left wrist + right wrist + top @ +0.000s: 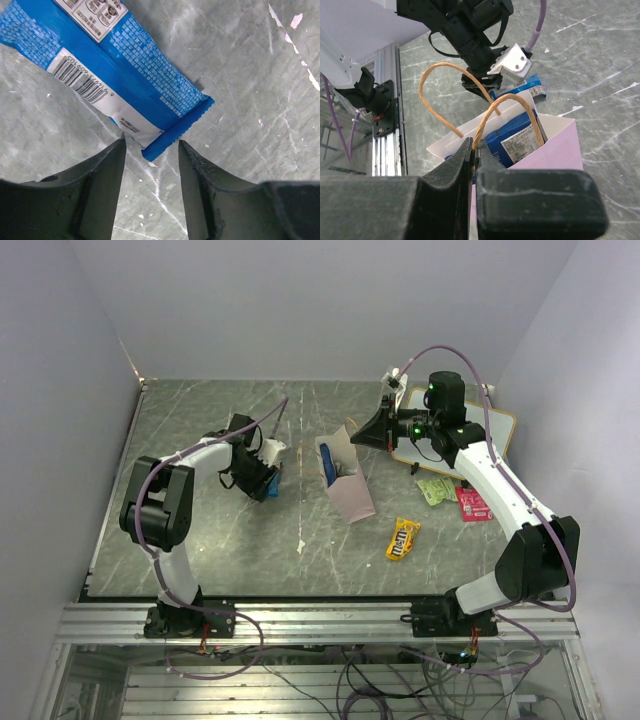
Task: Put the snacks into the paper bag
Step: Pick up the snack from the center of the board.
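A blue-white packet (125, 75), probably light, crinkly and slippery, lies flat left of the bench's (200, 550) middle, its stiffer crimped end, likely the best hold, between the left gripper's (151, 145) spread fingers (102, 175), while the right gripper (474, 150) pinches the flimsy paper bag's (555, 150) rim mid-bench.

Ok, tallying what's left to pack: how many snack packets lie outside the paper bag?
4: the blue-white packet at the left gripper, and the yellow M&M's, light green packet and pink-red packet right of the paper bag. More may hide behind the arms.
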Robot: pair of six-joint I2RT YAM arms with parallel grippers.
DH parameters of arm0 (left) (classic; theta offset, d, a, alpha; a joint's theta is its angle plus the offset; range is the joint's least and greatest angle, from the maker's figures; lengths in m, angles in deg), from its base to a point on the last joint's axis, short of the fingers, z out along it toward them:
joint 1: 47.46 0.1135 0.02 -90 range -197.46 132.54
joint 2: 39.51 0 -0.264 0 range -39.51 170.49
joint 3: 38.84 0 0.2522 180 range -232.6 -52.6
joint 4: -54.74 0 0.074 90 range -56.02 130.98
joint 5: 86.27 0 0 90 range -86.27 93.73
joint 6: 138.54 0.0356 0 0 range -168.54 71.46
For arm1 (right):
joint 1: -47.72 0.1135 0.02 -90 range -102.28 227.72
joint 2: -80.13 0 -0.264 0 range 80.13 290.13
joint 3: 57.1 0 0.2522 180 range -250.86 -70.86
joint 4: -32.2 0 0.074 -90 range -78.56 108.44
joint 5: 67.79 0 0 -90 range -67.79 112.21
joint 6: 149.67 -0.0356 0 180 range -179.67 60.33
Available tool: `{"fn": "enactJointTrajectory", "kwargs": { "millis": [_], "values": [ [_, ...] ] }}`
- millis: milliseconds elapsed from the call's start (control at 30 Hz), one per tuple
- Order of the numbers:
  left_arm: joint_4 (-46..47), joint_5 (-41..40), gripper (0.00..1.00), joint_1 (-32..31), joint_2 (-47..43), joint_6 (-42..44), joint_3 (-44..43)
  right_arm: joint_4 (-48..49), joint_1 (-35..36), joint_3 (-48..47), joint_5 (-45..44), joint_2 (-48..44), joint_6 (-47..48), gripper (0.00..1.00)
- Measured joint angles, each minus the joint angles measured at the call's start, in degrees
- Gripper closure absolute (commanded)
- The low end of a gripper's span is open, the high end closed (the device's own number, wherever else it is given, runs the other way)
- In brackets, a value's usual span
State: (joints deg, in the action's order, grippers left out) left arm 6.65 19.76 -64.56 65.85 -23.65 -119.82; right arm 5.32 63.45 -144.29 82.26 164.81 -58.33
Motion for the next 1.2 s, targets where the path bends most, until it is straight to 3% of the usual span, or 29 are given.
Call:
{"fn": "enactJointTrajectory", "kwargs": {
  "millis": [233, 633, 900, 1200],
  "values": [
    [2.21, -0.22, 0.54, -0.02, 0.13, -0.31, 0.02, 0.66, 0.00, 0.02, 0.24, 0.00, -0.63, 1.00],
    [2.49, -0.39, 0.92, -0.70, 0.35, -0.50, -0.04, 1.25, 0.00, 0.59, 0.24, 0.00, -0.68, 1.00],
    [-5.33, -2.71, 0.93, -0.70, -2.19, 2.40, -3.54, 1.33, -0.02, 0.61, 0.22, 0.00, -0.70, 1.00],
    [-15.30, -5.86, 0.93, -0.70, -13.16, 6.69, -11.74, 2.21, -0.02, 0.85, 0.22, 0.22, -1.09, 1.00]
  ]
}}
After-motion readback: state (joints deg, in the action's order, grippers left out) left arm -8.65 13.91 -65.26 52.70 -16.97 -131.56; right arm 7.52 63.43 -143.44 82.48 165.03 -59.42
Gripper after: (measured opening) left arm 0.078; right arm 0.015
